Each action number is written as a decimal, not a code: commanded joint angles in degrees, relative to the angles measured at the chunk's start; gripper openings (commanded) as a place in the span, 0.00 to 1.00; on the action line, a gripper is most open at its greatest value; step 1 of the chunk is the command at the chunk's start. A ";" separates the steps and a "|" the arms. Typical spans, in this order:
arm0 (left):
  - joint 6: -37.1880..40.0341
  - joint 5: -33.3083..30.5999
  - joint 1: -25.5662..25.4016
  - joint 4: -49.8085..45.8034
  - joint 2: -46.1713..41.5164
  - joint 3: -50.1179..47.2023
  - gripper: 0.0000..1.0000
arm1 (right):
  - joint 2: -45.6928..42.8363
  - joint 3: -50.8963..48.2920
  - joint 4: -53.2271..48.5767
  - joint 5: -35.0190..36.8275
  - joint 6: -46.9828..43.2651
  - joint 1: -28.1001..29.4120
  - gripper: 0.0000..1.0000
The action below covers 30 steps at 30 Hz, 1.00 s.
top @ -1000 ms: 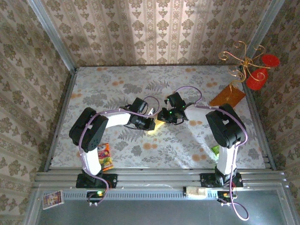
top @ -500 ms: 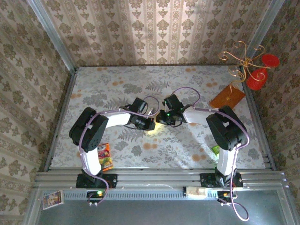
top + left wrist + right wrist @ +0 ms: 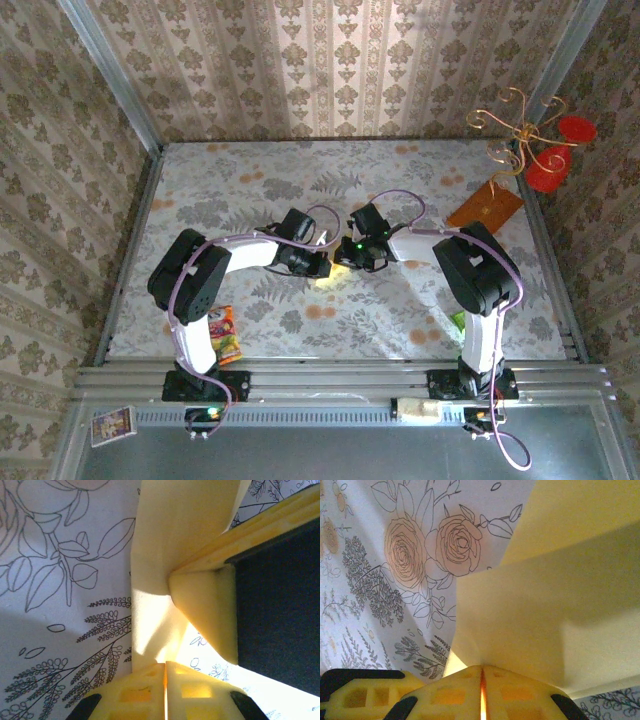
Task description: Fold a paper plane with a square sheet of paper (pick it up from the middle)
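The sheet of paper sits pretty much mid-surface, sandwiched between my two grippers, and from the top camera just a small pale-yellow sliver of it peeks out under them. In the left wrist view the paper runs up as a long strip with a crease. In the right wrist view it spreads wide with one flap lifted off the floral surface. It looks folded over at least once, but I honestly can't tell how many layers.

My left gripper is pinched tight on the paper's near edge, its fingertips pressed together. My right gripper is clamped on the paper too, pads meeting with only a thin seam. The two grippers are nearly touching, and one right finger presses down on the sheet.

Further out there's an orange-brown board at the far right and a red-and-gold ornament behind it. A green packet is near my right base and a colourful packet by my left base.
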 commanded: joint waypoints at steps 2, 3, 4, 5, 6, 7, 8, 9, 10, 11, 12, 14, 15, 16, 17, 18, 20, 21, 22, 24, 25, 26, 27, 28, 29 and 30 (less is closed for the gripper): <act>-1.23 0.42 0.43 -2.16 -0.95 -1.55 0.09 | 4.01 0.75 -2.82 -1.24 -2.41 -1.78 0.11; -1.48 0.69 0.41 -2.01 -1.26 -1.43 0.09 | 4.15 1.15 -3.55 -1.47 -3.03 -2.02 0.11; -1.71 1.03 0.41 -1.66 -1.80 -1.28 0.10 | 4.20 1.45 -4.22 -1.82 -3.90 -2.19 0.11; -1.97 1.51 0.46 -1.10 -2.39 -1.13 0.10 | 4.23 1.84 -5.03 -1.99 -4.75 -2.28 0.11; -2.18 1.86 0.43 -0.42 -2.90 -0.91 0.10 | 4.18 2.08 -5.68 -2.16 -5.35 -2.33 0.11; -2.39 2.25 0.42 0.34 -3.42 -0.60 0.10 | 4.08 2.31 -6.14 -2.32 -5.91 -2.42 0.11; -2.59 2.53 0.43 1.07 -3.76 -0.36 0.10 | 4.11 2.42 -6.41 -2.60 -6.33 -2.46 0.11; -2.79 2.71 0.45 1.70 -3.94 -0.06 0.10 | 4.15 2.44 -6.63 -2.81 -6.51 -2.53 0.11; -2.75 2.92 0.44 2.25 -3.93 0.08 0.10 | 4.20 2.52 -6.78 -2.99 -6.63 -2.55 0.11; -2.71 3.26 0.48 2.56 -3.68 0.45 0.10 | 4.16 2.53 -6.74 -3.13 -6.66 -2.55 0.11; -2.68 3.50 0.42 2.67 -3.23 0.67 0.10 | 4.35 2.56 -6.73 -3.28 -6.53 -2.54 0.11; -2.80 3.74 0.41 2.55 -1.87 0.90 0.10 | 4.58 2.40 -6.41 -3.56 -6.10 -2.56 0.10; -2.72 3.76 0.25 2.44 -1.29 0.95 0.09 | 4.60 2.33 -6.21 -3.68 -5.89 -2.55 0.10; -2.66 3.79 0.08 2.25 -0.85 0.83 0.09 | 4.81 2.27 -6.12 -3.71 -5.63 -2.55 0.10; -2.58 3.79 -0.07 2.14 -0.55 0.77 0.09 | 4.81 2.41 -6.08 -3.67 -5.52 -2.55 0.10; -2.45 3.74 -0.18 2.07 -0.38 0.68 0.08 | 4.94 2.36 -6.04 -3.68 -5.43 -2.51 0.10; -2.21 3.65 -0.35 1.58 -0.05 0.69 0.08 | 4.96 2.38 -6.11 -3.60 -5.25 -2.55 0.10; -2.06 3.62 -0.60 1.12 0.13 0.78 0.08 | 5.12 2.44 -6.20 -3.59 -5.20 -2.55 0.09; -1.87 3.46 -0.71 0.70 0.26 0.73 0.08 | 5.08 2.44 -6.28 -3.50 -5.15 -2.55 0.09; -1.65 2.87 -0.78 0.12 0.67 0.66 0.08 | 5.23 2.58 -6.45 -3.41 -5.08 -2.55 0.09; -1.52 2.67 -0.82 -0.04 0.84 0.54 0.08 | 5.29 2.53 -6.47 -3.40 -5.08 -2.55 0.09; -1.38 2.34 -0.82 -0.45 1.09 0.54 0.08 | 5.36 2.57 -6.55 -3.27 -5.08 -2.55 0.09; -1.25 2.12 -0.82 -0.81 1.29 0.61 0.07 | 5.42 2.54 -6.64 -3.23 -5.13 -2.55 0.09; -0.94 1.97 -0.82 -1.11 1.45 0.54 0.07 | 5.59 2.59 -6.88 -3.14 -5.08 -2.55 0.09; -0.61 1.65 -0.82 -1.58 1.55 0.60 0.07 | 5.64 2.72 -7.12 -3.09 -5.14 -2.55 0.09; -0.30 1.24 -0.82 -2.14 1.64 0.54 0.07 | 5.63 2.79 -7.36 -2.89 -5.16 -2.55 0.09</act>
